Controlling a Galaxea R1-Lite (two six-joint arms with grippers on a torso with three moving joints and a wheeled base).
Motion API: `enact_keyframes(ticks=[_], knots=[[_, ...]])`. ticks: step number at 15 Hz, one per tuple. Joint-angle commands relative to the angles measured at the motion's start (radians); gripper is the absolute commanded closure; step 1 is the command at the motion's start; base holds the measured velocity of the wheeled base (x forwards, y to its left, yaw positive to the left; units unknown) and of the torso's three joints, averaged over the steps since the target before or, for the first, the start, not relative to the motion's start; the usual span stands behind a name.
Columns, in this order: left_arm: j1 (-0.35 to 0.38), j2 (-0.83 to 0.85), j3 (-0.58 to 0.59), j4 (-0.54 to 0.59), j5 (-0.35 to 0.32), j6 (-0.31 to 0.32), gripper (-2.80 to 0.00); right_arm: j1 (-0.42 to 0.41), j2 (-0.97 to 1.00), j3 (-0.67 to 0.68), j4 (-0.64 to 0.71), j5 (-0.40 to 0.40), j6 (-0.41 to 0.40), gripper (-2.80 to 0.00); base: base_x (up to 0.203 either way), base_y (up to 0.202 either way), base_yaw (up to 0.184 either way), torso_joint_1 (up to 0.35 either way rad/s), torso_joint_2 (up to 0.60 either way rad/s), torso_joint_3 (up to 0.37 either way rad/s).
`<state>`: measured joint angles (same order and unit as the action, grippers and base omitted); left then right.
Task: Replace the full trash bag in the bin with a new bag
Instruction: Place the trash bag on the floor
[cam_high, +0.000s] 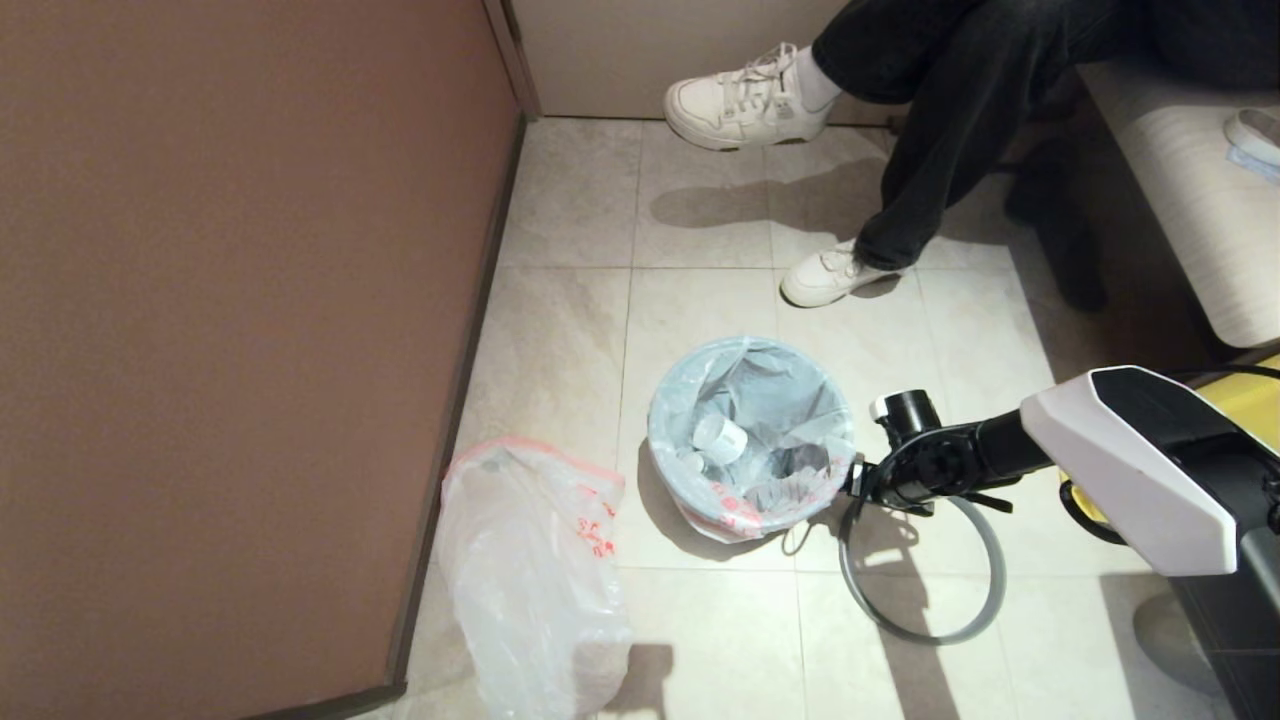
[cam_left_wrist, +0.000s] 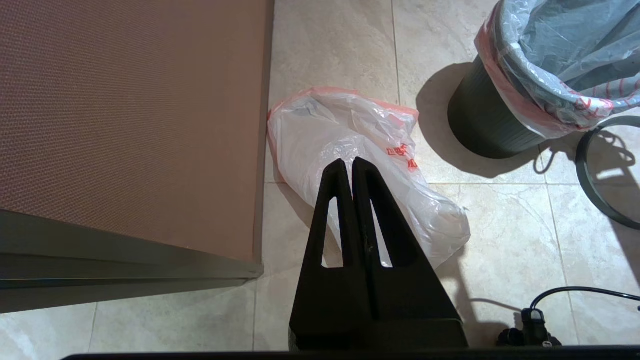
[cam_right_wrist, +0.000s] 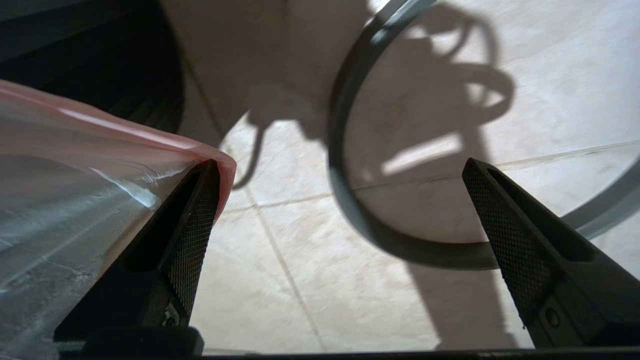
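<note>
Black fingers (cam_right_wrist: 192, 235) of the right gripper (cam_right_wrist: 345, 210) stand spread wide apart with nothing between them; one finger lies against the pink-edged film of the full bag (cam_high: 760, 420), just at the bin's rim, and the other hangs over the grey hoop (cam_high: 925, 630). That hoop is off the bin (cam_left_wrist: 482, 127) and lies flat on the tiled floor (cam_high: 700, 620), just beside the bin on the robot's right. In the head view the right gripper (cam_high: 857, 482) sits at the bin's right edge, pointing toward it, above the near part of the hoop.

The full bag is still in the bin, its mouth folded outward over the rim, with a white cup (cam_high: 720, 438) and other pale trash shapes showing inside. The dark tub stands upright on the floor.

The new bag (cam_high: 530, 580) lies crumpled on the floor to the left of the bin, well apart from it and against the foot of a brown panel (cam_high: 240, 330). It shows only film and red print.

The left gripper (cam_left_wrist: 352, 165) hangs above the new bag, away from the bin, its fingers pressed together and holding nothing.

Beyond the bin a seated person's legs (cam_high: 950, 120) and white sneakers (cam_high: 750, 95) show.
</note>
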<state>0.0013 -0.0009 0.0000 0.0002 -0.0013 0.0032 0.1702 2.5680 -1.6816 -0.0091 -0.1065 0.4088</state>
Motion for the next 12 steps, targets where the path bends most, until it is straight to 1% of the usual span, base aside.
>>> enact_keyframes(ticks=[1, 4, 8, 10, 12], knots=[[0.0, 0.001, 0.0, 0.0, 0.0, 0.0, 0.0, 0.01, 0.015, -0.004, -0.015, -0.091, -0.009, -2.8, 0.0, 0.0, 0.0, 0.0, 0.0, 0.0], [0.0, 0.001, 0.0, 0.0, 0.0, 0.0, 0.0, 0.028, 0.028, -0.002, -0.114, -0.261, -0.04, -2.8, 0.0, 0.0, 0.0, 0.0, 0.0, 0.0], [0.0, 0.001, 0.0, 0.0, 0.0, 0.0, 0.0, 0.032, 0.023, 0.008, -0.277, -0.407, -0.059, -2.8, 0.0, 0.0, 0.0, 0.0, 0.0, 0.0], [0.0, 0.001, 0.0, 0.0, 0.001, 0.0, 0.0, 0.032, 0.007, 0.028, -0.344, -0.426, -0.062, -2.8, 0.0, 0.0, 0.0, 0.0, 0.0, 0.0], [0.0, 0.001, 0.0, 0.0, 0.001, 0.0, 0.0, 0.031, -0.011, 0.037, -0.384, -0.46, -0.062, -2.8, 0.0, 0.0, 0.0, 0.0, 0.0, 0.0]])
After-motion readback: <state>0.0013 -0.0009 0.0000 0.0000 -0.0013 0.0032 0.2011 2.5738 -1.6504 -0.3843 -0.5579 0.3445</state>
